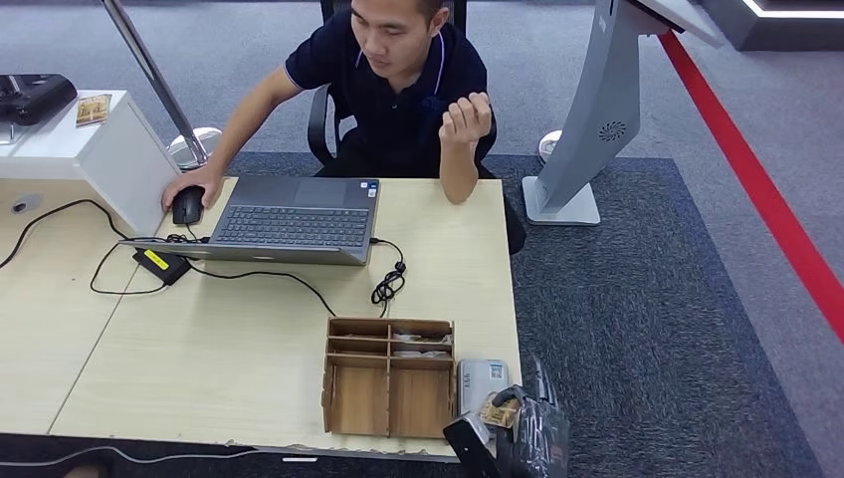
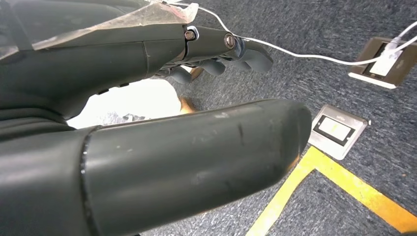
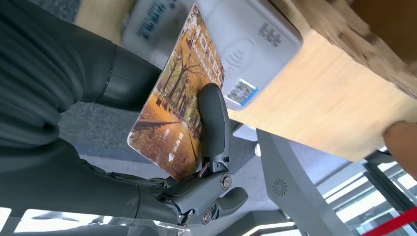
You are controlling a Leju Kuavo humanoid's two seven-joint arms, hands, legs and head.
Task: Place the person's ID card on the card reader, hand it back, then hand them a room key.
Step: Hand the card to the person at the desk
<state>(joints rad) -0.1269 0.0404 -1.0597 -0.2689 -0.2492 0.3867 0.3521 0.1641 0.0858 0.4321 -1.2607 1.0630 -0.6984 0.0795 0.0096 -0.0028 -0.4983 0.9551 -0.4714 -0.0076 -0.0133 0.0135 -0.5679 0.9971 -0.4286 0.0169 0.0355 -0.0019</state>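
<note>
Right hand pinches the card by 1 edge, hovering just above the card reader at the counter's near right corner. Risk: thin grip lets card slip or tilt off the reader. Left hand holds nothing, fingers open and extended.

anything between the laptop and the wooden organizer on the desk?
Mostly bare desk. In the head view a black cable runs from the laptop across that stretch, with a coiled bundle off to the side; the cable reaches the wooden organizer's back edge.
</note>
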